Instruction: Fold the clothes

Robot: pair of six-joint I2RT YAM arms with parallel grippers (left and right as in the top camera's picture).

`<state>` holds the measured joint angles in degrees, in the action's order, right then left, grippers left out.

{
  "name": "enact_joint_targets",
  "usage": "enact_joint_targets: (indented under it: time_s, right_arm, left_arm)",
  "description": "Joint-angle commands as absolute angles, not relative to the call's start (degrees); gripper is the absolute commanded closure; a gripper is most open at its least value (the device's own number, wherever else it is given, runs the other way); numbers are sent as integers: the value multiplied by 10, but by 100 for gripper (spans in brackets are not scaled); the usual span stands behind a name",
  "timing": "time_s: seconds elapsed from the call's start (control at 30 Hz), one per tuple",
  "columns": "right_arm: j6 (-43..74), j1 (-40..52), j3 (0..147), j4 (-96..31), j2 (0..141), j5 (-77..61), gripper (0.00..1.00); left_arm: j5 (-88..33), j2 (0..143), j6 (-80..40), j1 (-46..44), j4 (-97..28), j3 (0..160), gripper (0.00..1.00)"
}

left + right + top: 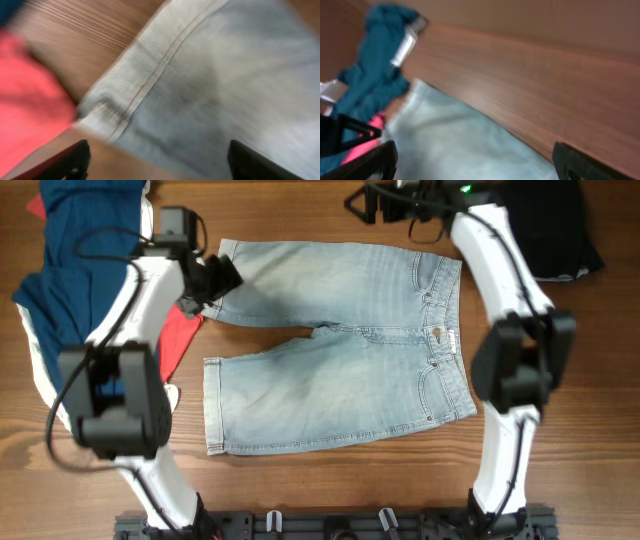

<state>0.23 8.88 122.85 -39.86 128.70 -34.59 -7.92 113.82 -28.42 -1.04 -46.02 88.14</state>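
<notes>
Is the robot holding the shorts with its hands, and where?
Nothing is held. The left gripper and right gripper are open; the denim shorts lie free on the table.

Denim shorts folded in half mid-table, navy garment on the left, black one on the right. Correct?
Not folded: the denim shorts lie spread flat mid-table with both legs apart, as the overhead view shows. The rest holds: navy garment on the left, black garment on the right.

L gripper (222,280) upper left, jaws wide apart. R gripper (365,202) top centre, jaws wide; both arms stretched up-frame.
</notes>
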Motion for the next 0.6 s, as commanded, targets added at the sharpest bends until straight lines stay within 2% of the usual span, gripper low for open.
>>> enact_joint_targets:
  time_s: [0.0,0.17,0.23,0.3,0.33,0.4,0.5,0.57]
  right_arm:
    - [-13,98,1247,-493,1160,-258,0]
    - [71,90,1247,-615,1098,-234,0]
    - [74,86,1247,-693,1088,-237,0]
    - [62,84,1247,-743,1087,-238,0]
    - [66,84,1247,-768,1087,-238,0]
    - [92,84,1244,-811,1087,-237,0]
    - [179,84,1244,-882,1087,-175,0]
    - [247,84,1244,-920,1087,-112,0]
  left_arm:
    - [-33,1006,-257,-26,-513,911,1]
    - [-69,919,-257,-59,-531,911,0]
    - [-154,897,-257,-76,-560,911,0]
    - [-161,893,-257,-83,-585,911,0]
    - [-161,893,-260,-87,-604,910,2]
    - [-161,897,-268,-93,-641,910,13]
    - [-125,901,-391,-100,-742,899,20]
    - [-41,898,-555,-110,-817,875,15]
